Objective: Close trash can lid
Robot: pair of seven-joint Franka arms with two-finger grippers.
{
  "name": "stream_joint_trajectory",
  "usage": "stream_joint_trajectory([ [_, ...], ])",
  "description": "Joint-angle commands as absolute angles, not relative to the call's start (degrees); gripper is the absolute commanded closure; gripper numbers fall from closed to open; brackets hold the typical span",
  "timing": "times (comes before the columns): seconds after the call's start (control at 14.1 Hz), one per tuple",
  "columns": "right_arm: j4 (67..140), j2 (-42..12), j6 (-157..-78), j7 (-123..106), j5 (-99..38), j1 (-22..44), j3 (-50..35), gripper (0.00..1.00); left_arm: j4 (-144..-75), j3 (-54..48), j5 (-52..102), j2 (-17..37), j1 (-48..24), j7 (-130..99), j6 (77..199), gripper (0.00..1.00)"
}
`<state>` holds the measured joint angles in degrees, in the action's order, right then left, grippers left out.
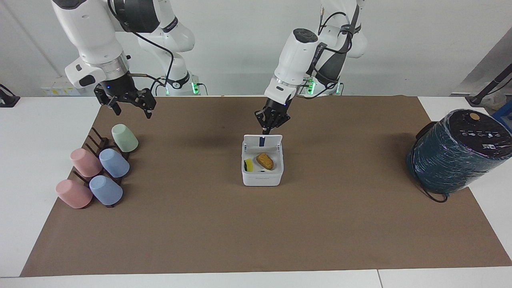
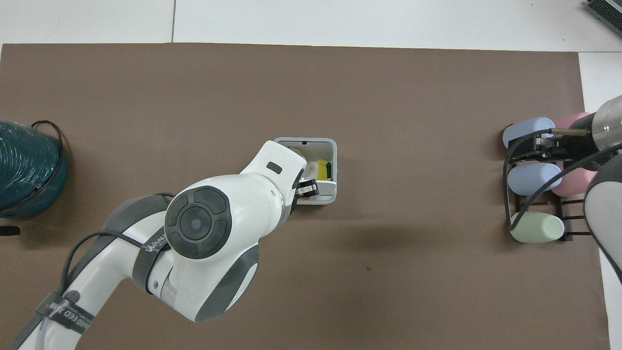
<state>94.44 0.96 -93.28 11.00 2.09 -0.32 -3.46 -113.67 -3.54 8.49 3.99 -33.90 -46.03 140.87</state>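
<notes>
White table point(image 1: 48, 120) point(image 2: 388, 22), brown mat point(image 1: 256, 224) point(image 2: 413, 97) covering most of it, plain pale wall point(image 1: 232, 48)

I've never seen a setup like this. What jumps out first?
Mid-mat, a small white square plastic trash can stands open with scraps inside; the left arm's tool sits at its half-raised white hinged lid. A big dark teal wrapped cylinder stands at the left arm's end, pastel cups under the waiting right tool.

- White table point(image 1: 48, 132) under a brown mat point(image 1: 256, 224).
- On the mat: trash can point(image 1: 262, 176) mid-table, cup rack point(image 1: 96, 148) toward the right arm's end, teal wrapped cylinder point(image 1: 456, 160) toward the left arm's end.
</notes>
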Motion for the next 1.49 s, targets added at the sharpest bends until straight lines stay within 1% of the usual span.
stream_joint_trajectory([
  [0.0, 94.4, 1.0, -92.6, 9.5, 1.9, -0.8, -3.8, 0.0, -112.8, -3.5, 9.8, 4.9, -32.5, -46.3, 143.9, 1.0],
  [0.14, 94.4, 1.0, -92.6, 9.5, 1.9, -0.8, -3.8, 0.0, -111.9, -3.4, 9.7, 6.4, -31.1, -46.2, 144.5, 1.0],
  [0.71, 94.4, 1.0, -92.6, 9.5, 1.9, -0.8, -3.8, 0.0, -111.7, -3.4, 9.7, 9.3, -31.0, -46.1, 149.3, 1.0],
  [0.92, 94.4, 1.0, -92.6, 9.5, 1.9, -0.8, -3.8, 0.0, -110.0, -3.4, 9.7, 13.3, -31.4, -46.2, 152.0, 1.0],
  [1.42, 94.4, 1.0, -92.6, 9.5, 1.9, -0.8, -3.8, 0.0, -109.1, -3.4, 9.5, 16.2, -31.1, -45.7, 153.4, 1.0],
])
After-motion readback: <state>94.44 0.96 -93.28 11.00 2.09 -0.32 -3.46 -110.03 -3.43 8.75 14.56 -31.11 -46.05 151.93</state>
